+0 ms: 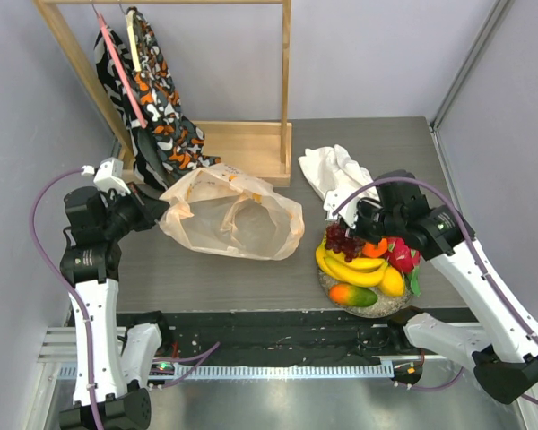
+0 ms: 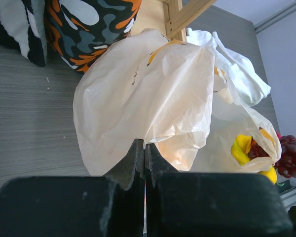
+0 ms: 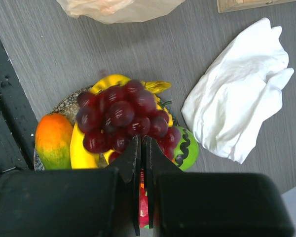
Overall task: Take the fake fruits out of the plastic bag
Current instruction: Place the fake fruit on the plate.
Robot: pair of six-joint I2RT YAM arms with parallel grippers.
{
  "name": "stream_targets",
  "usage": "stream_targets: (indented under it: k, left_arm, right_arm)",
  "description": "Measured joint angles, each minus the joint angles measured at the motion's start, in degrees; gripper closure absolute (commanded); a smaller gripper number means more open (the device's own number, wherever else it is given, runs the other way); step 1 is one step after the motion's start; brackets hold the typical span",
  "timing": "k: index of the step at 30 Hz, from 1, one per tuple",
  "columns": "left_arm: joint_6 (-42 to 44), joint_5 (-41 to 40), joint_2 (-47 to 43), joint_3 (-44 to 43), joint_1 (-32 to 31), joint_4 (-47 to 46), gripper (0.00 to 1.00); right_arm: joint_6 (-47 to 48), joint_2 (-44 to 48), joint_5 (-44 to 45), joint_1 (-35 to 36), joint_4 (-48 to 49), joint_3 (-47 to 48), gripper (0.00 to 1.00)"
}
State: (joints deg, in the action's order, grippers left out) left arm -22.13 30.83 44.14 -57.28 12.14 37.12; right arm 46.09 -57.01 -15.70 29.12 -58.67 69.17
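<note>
Your left tool (image 1: 164, 213) is clenched on the edge of the bag (image 1: 233, 219), which hangs open over the bench (image 1: 251, 278) and looks empty. Rightward, the fruits (image 1: 363, 269) are piled on a plate (image 1: 390, 309). Your right tool (image 1: 341, 224), clenched, seems to pinch the grapes (image 1: 342, 240) over them, likely the last piece.

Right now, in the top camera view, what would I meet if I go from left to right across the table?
left gripper → plastic bag → grapes → dragon fruit. I leave out the white cloth, because it spans the same stretch as the fruits.
</note>
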Motion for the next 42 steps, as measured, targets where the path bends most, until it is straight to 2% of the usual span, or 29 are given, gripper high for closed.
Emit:
stream_targets:
  k: [13,19,42]
  left_arm:
    - [-0.35,0.11,0.48,0.02,0.0,-0.2,1.0]
    - [-1.46,0.46,0.87,0.11,0.0,-0.74,1.0]
    - [-1.46,0.46,0.63,0.13,0.0,-0.87,1.0]
  right_arm:
    - [-0.11,2.03,0.46,0.0,-4.61,6.25,0.99]
    - [0.83,6.88,1.51,0.0,-6.58,2.19,0.99]
    - [6.97,8.92,5.25,0.0,-4.15,-10.29,0.99]
